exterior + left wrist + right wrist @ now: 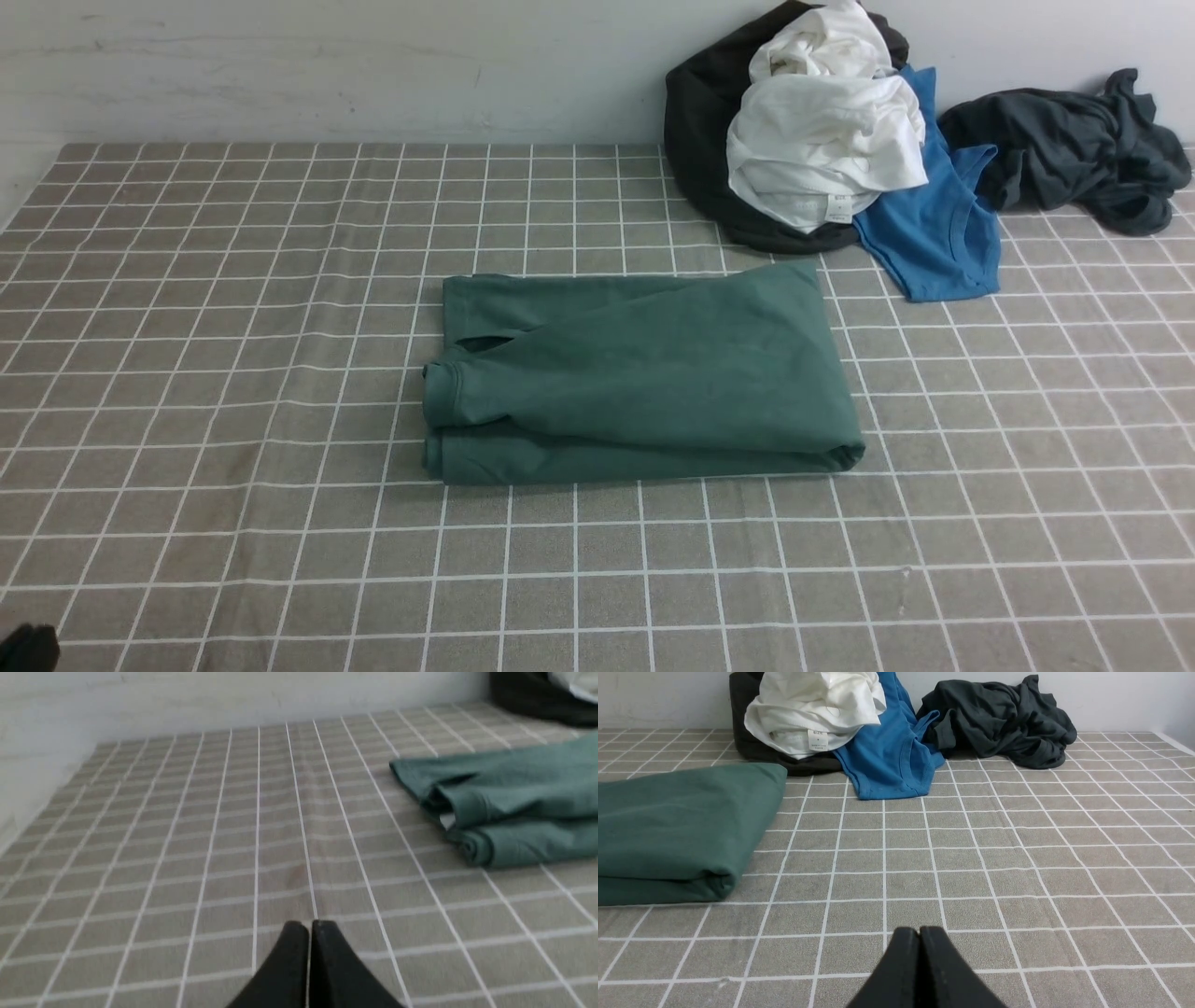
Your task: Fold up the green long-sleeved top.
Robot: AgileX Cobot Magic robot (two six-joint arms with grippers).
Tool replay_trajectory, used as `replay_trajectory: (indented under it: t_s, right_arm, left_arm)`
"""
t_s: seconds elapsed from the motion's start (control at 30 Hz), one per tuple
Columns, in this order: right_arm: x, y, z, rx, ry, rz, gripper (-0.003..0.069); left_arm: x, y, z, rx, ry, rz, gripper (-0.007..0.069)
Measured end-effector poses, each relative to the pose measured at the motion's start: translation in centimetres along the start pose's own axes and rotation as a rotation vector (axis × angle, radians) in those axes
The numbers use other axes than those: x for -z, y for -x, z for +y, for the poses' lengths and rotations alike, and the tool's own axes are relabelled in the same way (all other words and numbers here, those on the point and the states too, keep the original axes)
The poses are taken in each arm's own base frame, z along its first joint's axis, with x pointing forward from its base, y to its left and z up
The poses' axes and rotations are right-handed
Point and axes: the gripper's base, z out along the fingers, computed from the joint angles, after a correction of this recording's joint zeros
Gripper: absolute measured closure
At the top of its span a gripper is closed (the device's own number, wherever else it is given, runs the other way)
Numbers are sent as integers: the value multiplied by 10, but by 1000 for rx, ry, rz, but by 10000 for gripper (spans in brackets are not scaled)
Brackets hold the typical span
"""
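- Two grippers, left gripper [309, 926] and right gripper [920, 933], have fingertips together, both apart from the cloth.
- Beyond them, the green top [644, 373] lies folded on the grid-patterned table [233, 420].
- Farther back, a blue shirt [943, 224] touches a white garment [822, 149]; a dark grey garment [1064, 149] lies rightward.

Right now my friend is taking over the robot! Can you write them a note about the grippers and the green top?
Left gripper: jaws shut, holding nothing, away from the cloth.
Right gripper: jaws shut and empty too.
Green top: lying on the grid-patterned table, in front of the piled clothes.
Done: it's folded into a rough rectangle, with a sleeve-like part laid across it.
Left: maybe nothing big; perhaps neaten the uneven left end.
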Motion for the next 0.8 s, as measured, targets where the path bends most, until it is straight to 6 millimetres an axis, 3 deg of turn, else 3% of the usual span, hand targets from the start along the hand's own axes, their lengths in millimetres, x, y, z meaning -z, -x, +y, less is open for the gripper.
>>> replay_trajectory:
  t_s: [0.8]
  right_arm:
    - [0,0,0,0,0,-1,673]
  left_arm:
    - [0,-2,-1,5,-7,27,631]
